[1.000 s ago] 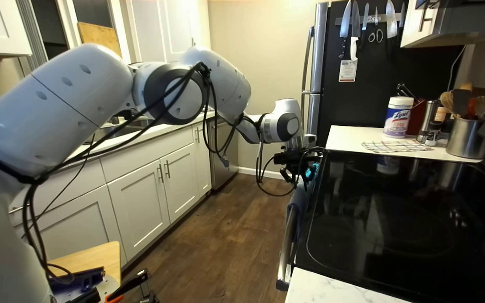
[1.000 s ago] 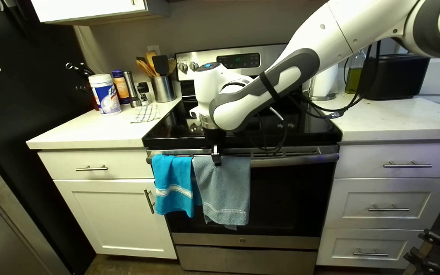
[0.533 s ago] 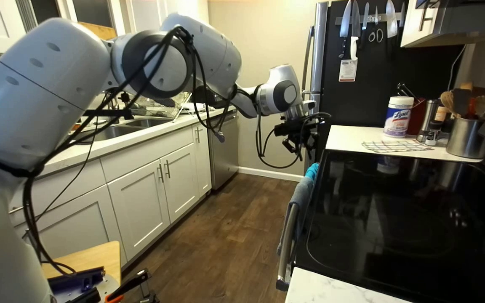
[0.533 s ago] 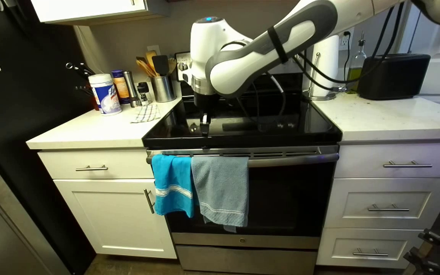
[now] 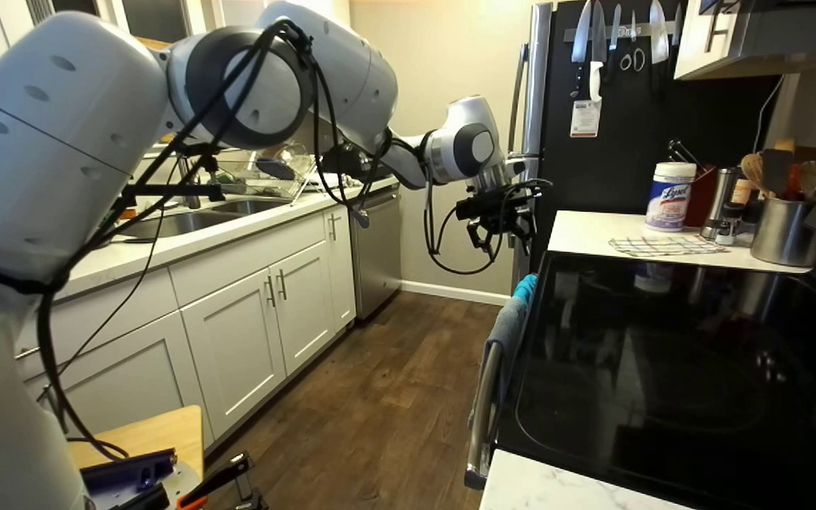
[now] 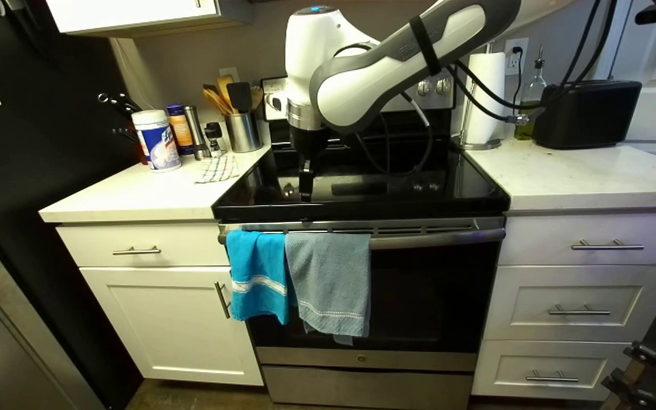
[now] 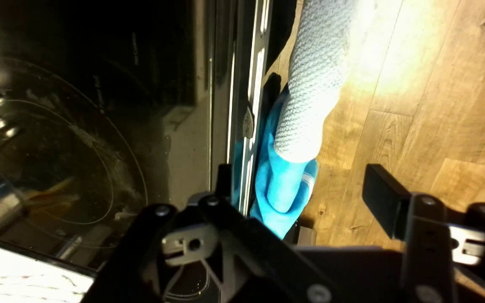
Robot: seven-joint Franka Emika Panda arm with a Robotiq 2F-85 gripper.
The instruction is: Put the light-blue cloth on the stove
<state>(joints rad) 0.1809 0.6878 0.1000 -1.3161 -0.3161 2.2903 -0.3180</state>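
Main risk: wrong pick or double pick

Tool spread wide, nothing held, higher than the oven handle in both exterior views. Hard to say which counts as "light-blue": bright blue cloth or grey-blue cloth. Both hang side by side over the oven handle, not touched by the fingers, neither on the stove yet. Likely failures: wrong one taken, because the colour wording fits either. Both pinched together, because they look overlapped in the wrist view. One finger lines up near the stove's front edge there, so a straight drop may jam. Gripping oven handle along with cloth would stall the lift. Pinch too shallow: probably slips out mid-carry.
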